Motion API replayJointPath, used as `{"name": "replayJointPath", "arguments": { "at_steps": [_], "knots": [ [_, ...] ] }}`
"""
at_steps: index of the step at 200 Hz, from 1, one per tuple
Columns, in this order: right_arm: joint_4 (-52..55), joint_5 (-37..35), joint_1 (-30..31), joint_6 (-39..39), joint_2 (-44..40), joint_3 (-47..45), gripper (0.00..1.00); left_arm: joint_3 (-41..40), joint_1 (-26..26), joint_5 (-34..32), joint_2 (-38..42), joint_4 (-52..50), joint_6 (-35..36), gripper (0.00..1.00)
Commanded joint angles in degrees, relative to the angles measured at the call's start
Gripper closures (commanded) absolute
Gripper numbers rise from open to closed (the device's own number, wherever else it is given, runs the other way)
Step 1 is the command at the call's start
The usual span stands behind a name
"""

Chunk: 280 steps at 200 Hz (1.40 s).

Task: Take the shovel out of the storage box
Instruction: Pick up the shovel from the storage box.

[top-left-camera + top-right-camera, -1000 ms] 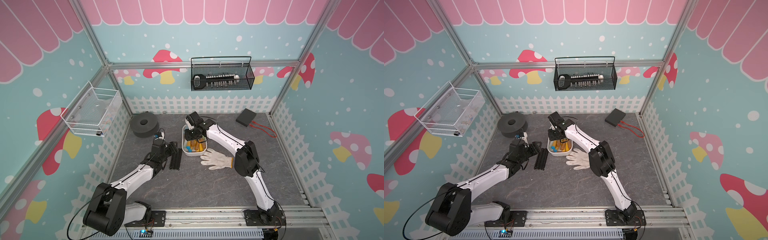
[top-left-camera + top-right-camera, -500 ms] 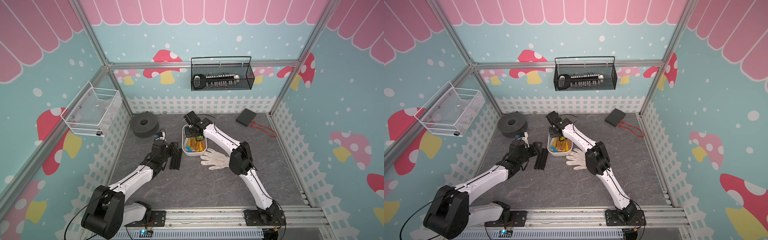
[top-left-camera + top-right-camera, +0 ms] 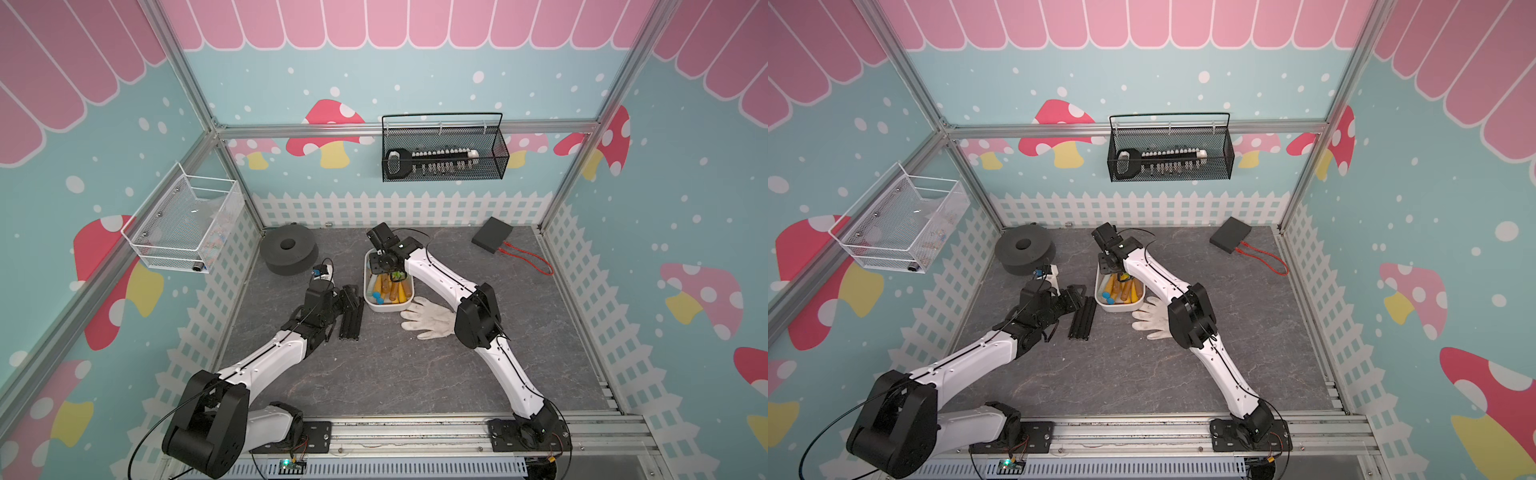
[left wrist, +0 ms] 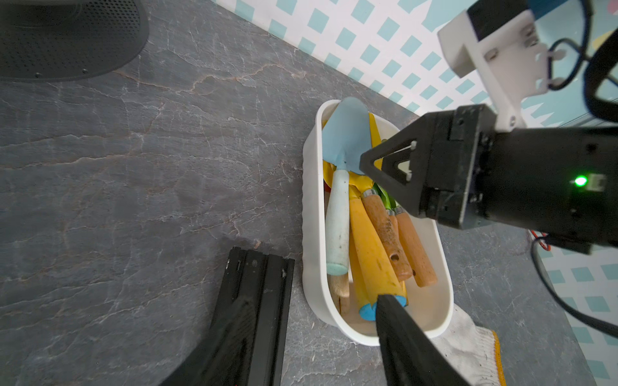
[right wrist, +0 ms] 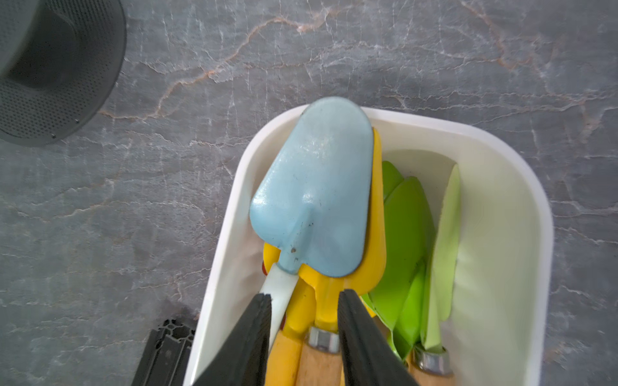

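Box: white smooth tub (image 3: 386, 308) with rounded corners and low walls. It sits about mid-bench (image 3: 395, 365), long side running near to far.
Blue shovel: on top of the pile at the box's left side (image 5: 317, 200). The blade is pale blue with a rounded tip and a few dark specks. Its tip overlaps the far rim. The white handle ends in a pale blue-green cap and points to the near end.
Yellow shovel: directly under the blue one (image 5: 322, 290). Its blade edge shows along the blue blade's right side. Its wooden handle has a metal collar; another tool's yellow handle, with a blue end cap, lies beside the white handle.
Green shovels: on the right side of the box (image 5: 401, 234). The bright green blades point far, and wooden handles with metal collars point near.
Right fingers: over the far half of the box (image 5: 361, 334), set narrow. One stands on each side of the yellow shovel's neck, and the left one crosses the white handle. I cannot tell whether they press on anything.
Left fingers: spread wide and holding nothing (image 4: 411, 344). They hang low, just left of the box's near end.
Bar: black slotted rail (image 3: 351, 322) lying near to far, just left of the box and under the left fingers.
Glove: white (image 3: 428, 320), lying flat against the box's near-right corner.
Disc: black and round (image 3: 289, 249), far left on the bench, well apart from the box.
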<state>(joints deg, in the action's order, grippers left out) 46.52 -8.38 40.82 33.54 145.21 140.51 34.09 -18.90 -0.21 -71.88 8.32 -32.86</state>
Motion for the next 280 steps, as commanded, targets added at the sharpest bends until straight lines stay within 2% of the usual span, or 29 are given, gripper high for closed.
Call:
{"name": "replayJointPath", "arguments": {
  "at_steps": [1,92,147,222,249,280],
  "knots": [
    [-0.61,1.57,-0.62,-1.21,2.39,1.2,0.59,0.63,-0.31,-0.57,0.86,-1.11,1.05,0.37],
    [-0.54,-6.08,-1.42,-3.14,3.43,1.1,0.49,1.18,-0.79,-0.57,-0.38,-1.2,1.57,0.37],
    [-0.55,-2.63,-1.84,-4.11,2.62,0.15,0.49,1.51,-1.11,-0.57,-0.4,-1.44,1.75,0.36],
    [-7.16,0.56,0.2,-4.34,-10.54,-14.88,0.49,1.77,-1.46,-0.7,-0.17,-1.9,1.92,0.35],
    [-7.13,3.27,1.09,-3.67,-13.3,-18.27,0.44,1.82,-1.5,-0.76,0.12,-1.92,1.92,0.35],
    [-6.84,2.99,2.14,-2.22,-15.77,-21.85,0.46,1.69,-1.6,-0.82,0.35,-1.97,1.84,0.35]
  ]
}}
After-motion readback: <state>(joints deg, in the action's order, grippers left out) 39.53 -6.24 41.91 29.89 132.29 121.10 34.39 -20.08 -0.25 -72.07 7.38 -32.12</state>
